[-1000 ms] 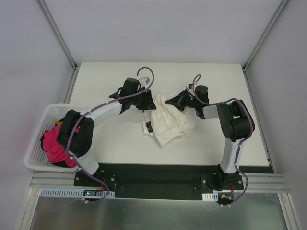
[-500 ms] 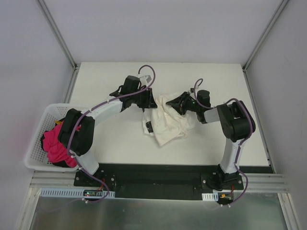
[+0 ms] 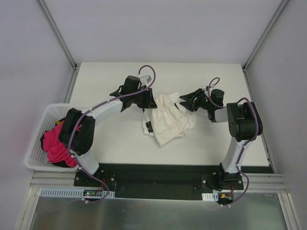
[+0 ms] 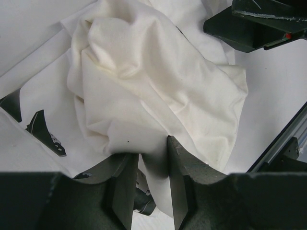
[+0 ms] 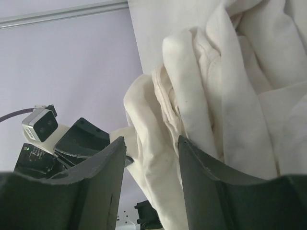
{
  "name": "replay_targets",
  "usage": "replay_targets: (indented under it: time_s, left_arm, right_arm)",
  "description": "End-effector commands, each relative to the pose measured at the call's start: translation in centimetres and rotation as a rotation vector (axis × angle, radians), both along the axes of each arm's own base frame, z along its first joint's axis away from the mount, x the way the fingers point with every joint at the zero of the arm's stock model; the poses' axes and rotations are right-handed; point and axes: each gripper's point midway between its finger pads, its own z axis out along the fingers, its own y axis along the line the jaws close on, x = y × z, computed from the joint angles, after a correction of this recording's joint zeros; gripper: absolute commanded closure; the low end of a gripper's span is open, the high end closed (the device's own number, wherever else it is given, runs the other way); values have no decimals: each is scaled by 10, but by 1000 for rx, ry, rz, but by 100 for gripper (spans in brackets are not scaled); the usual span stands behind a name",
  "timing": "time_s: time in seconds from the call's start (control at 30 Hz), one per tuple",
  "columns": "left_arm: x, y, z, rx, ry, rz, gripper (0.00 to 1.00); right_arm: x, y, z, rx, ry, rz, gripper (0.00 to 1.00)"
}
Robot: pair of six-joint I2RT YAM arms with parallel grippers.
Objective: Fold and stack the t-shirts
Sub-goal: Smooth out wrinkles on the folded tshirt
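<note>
Your left tool (image 3: 147,102) was closed narrow on a fold at the far left edge of the cream t-shirt (image 3: 169,122). That shirt lay crumpled in the middle of the table (image 3: 120,139), partly covering the printed t-shirt (image 3: 147,126). Your right tool (image 3: 184,101) stood wide beside the heap's right side, gripping nothing. A basket (image 3: 32,143) holding pink cloth (image 3: 53,143) sat well apart at the left.

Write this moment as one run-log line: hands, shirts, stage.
left hand: pinching cream shirt | right hand: open, at cream shirt's edge | printed shirt: partly under cream shirt | stage: crumpled, unfolded
</note>
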Motion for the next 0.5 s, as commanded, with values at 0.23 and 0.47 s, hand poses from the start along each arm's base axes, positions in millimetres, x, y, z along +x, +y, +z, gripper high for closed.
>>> replay_targets:
  time_s: [0.23, 0.47]
  left_arm:
    - [7, 1, 22, -44, -56, 4, 73]
    - [-1, 1, 15, -71, -38, 12, 75]
  right_arm:
    - [-10, 44, 12, -16, -84, 86, 47]
    - [-4, 60, 2, -4, -70, 145, 30]
